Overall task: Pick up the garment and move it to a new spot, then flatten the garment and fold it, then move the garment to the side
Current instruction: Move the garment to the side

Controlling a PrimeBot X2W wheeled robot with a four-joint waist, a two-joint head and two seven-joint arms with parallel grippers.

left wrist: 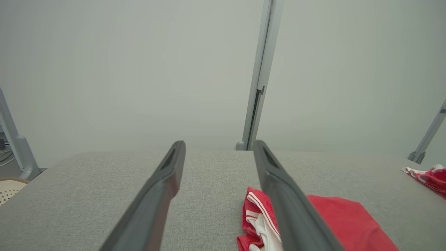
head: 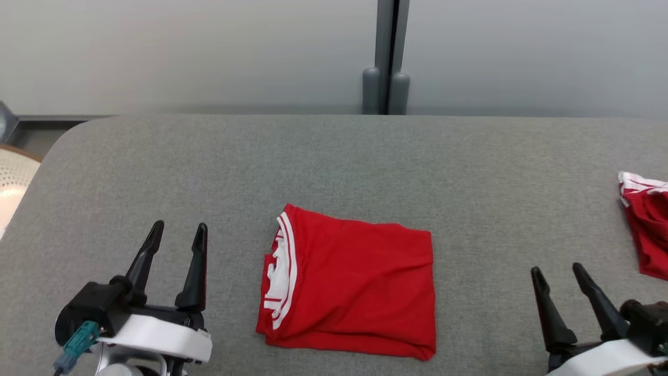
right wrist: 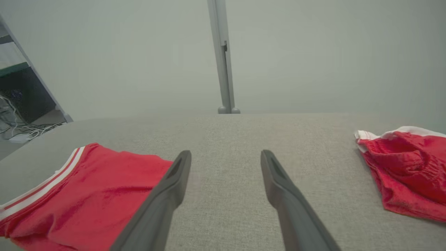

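A red garment with white stripes [head: 355,284] lies folded into a rough square at the middle front of the grey table [head: 334,167]; its striped edge faces left. It also shows at the lower right of the left wrist view as the red garment [left wrist: 345,219] and at the lower left of the right wrist view as the red garment [right wrist: 83,195]. My left gripper [head: 177,230] stands open to the left of it, nothing between its fingers. My right gripper [head: 558,270] is open to the garment's right, apart from it.
A second red and white garment [head: 644,219] lies bunched at the table's right edge, seen too as the second garment [right wrist: 407,167]. A grey post [head: 387,57] stands behind the table against a pale wall. A cream chair [head: 13,180] sits off the left edge.
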